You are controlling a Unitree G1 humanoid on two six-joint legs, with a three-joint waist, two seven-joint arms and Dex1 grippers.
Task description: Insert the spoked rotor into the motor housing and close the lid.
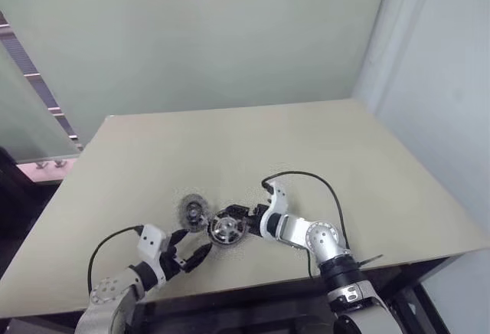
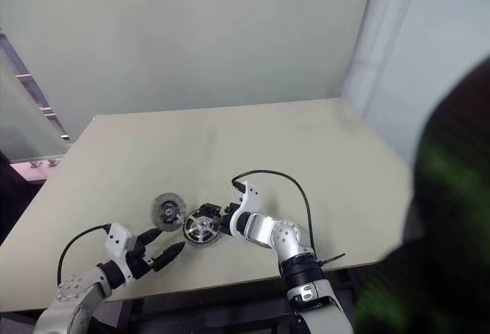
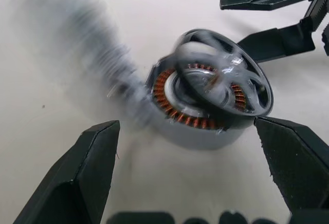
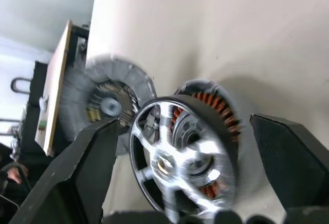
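The shiny spoked rotor [image 1: 227, 229] lies tilted on the motor housing [image 4: 216, 103], whose copper windings show under its raised edge. Both sit near the table's front edge. The dark grey lid [image 1: 193, 211] stands on its rim just to the left of them, touching or nearly touching. My right gripper [image 4: 183, 124] reaches in from the right and stands open, its fingers wide on either side of the rotor. My left gripper [image 1: 199, 240] is open too, pointing at the housing from the front left, a short way off.
The beige table [image 1: 306, 142] stretches far behind and to both sides of the parts. Its front edge runs close under my arms. A black cable [image 1: 321, 181] loops over my right wrist. A pale wall stands behind the table.
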